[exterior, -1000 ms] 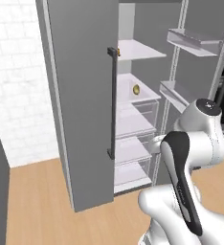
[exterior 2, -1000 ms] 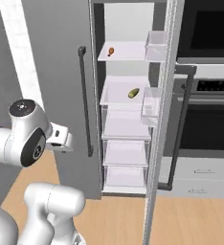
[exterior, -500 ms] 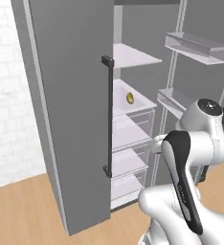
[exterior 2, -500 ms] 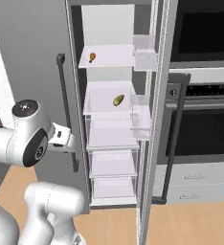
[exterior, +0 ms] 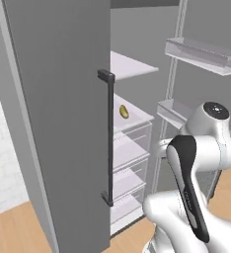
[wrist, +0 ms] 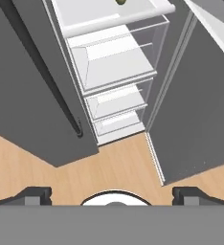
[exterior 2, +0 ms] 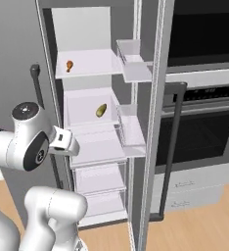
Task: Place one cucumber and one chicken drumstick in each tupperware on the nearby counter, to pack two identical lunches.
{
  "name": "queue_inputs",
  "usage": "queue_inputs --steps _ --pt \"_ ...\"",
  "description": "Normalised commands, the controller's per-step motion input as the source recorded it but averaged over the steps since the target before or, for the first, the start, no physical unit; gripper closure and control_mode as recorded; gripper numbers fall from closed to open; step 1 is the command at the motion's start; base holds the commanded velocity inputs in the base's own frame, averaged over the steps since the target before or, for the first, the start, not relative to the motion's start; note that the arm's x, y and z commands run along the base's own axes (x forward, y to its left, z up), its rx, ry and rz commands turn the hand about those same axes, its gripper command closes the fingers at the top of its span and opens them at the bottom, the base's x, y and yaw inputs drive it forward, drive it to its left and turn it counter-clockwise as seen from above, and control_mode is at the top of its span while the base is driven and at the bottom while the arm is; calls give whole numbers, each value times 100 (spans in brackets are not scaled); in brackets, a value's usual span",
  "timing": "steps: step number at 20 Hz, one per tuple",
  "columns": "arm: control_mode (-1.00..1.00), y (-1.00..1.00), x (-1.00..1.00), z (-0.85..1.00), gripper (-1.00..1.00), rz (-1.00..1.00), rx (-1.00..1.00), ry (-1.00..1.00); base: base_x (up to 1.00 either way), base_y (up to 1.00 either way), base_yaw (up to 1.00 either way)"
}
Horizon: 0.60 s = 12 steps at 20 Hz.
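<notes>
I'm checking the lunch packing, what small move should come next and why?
Probably raise the open gripper toward the cucumber on the fridge's middle shelf. The gripper holds nothing and points down at the drawers, while the drumstick lies one shelf higher.

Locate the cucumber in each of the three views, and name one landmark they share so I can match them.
Left base view: the cucumber lies on a fridge shelf, just right of the dark door handle.
Right base view: cucumber on the second shelf down, one shelf below the chicken drumstick.
Hand view: cucumber cut off at the top edge, above the clear drawers.
Shared landmark: the dark door handle, left of the shelves.
</notes>
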Motion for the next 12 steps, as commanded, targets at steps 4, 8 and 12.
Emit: queue_inputs --steps 4,8,12 --pt "100 0 0 0 -100 0 0 0 50 0 5" --pt "100 0 0 0 -100 0 0 0 47 -11 23" --pt "100 0 0 0 -100 0 0 0 33 -20 31"
